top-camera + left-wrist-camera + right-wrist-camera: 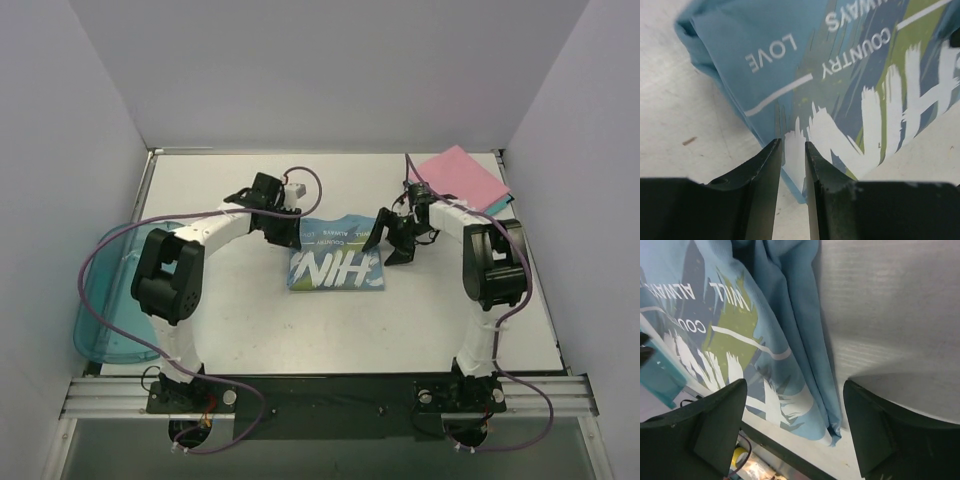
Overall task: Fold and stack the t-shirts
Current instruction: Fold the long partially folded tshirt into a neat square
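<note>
Our left gripper stands slightly parted at the shirt's left edge, clamping nothing. The light blue t-shirt, folded at the centre of the table, looks soft, light and limp; we judge its doubled edges the best hold. Our right gripper gapes wide over its right edge, empty. The pink and teal folded tees lie in the far right corner.

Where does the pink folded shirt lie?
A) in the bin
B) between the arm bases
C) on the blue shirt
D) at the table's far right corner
D: the pink shirt lies at the far right corner of the table, apart from the blue shirt in the middle.
</note>
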Motion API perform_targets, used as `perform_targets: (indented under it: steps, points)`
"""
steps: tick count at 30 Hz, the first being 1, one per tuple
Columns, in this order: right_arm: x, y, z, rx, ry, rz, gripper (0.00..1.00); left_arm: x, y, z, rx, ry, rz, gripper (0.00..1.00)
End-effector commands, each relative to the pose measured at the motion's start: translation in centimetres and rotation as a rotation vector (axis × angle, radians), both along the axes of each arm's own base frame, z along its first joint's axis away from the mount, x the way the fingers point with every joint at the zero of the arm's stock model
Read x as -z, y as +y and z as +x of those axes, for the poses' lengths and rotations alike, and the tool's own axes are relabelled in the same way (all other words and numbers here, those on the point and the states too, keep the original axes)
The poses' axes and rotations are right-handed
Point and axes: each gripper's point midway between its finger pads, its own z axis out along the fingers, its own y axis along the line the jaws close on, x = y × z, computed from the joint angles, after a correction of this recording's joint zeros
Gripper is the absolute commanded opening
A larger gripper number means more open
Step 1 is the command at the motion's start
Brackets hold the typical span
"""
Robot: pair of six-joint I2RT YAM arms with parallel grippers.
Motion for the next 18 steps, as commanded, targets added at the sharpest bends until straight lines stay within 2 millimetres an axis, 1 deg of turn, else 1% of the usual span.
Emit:
perform_targets:
  steps: [1,2,3,4,5,7,10,12,14,15,16,17,18]
  points:
    - [1.9,0.9,0.1,0.023,0.011,0.081,0.70,2.7,-0.5,-0.9,-0.033,0.041,-0.030,0.35]
    - [2.3,1.1,0.0,0.022,0.003,0.102,0.68,3.3,-0.4,-1.1,-0.039,0.051,-0.022,0.35]
    - [2.6,1.6,-0.3,0.030,0.021,0.133,0.64,4.4,-0.2,-1.6,-0.043,0.071,-0.009,0.35]
    - [3.0,1.8,-0.5,0.031,0.021,0.150,0.61,5.0,0.1,-1.7,-0.048,0.077,0.003,0.35]
    - [3.1,2.0,-0.5,0.039,0.030,0.170,0.56,5.9,0.6,-1.7,-0.062,0.083,0.033,0.35]
    - [3.8,2.0,-0.6,0.061,0.042,0.192,0.52,6.7,1.3,-1.7,-0.071,0.084,0.066,0.34]
    - [4.2,2.1,-0.2,0.073,0.043,0.220,0.48,6.9,1.7,-1.1,-0.077,0.076,0.084,0.34]
    - [4.1,2.4,0.0,0.070,0.045,0.237,0.40,7.4,2.0,-1.0,-0.081,0.084,0.105,0.34]
    - [3.8,2.6,0.5,0.070,0.036,0.248,0.24,7.3,2.2,-0.7,-0.087,0.078,0.114,0.33]
    - [3.7,2.6,0.8,0.070,0.031,0.251,0.20,7.3,2.3,-0.5,-0.088,0.074,0.117,0.33]
    - [3.4,2.7,1.0,0.070,0.024,0.256,0.12,7.2,2.5,-0.3,-0.092,0.069,0.122,0.33]
    - [3.0,2.8,1.5,0.069,0.012,0.260,0.07,7.1,2.8,0.0,-0.099,0.069,0.123,0.33]
    - [2.8,2.9,1.7,0.070,0.010,0.268,0.00,6.8,2.9,0.4,-0.104,0.063,0.123,0.33]
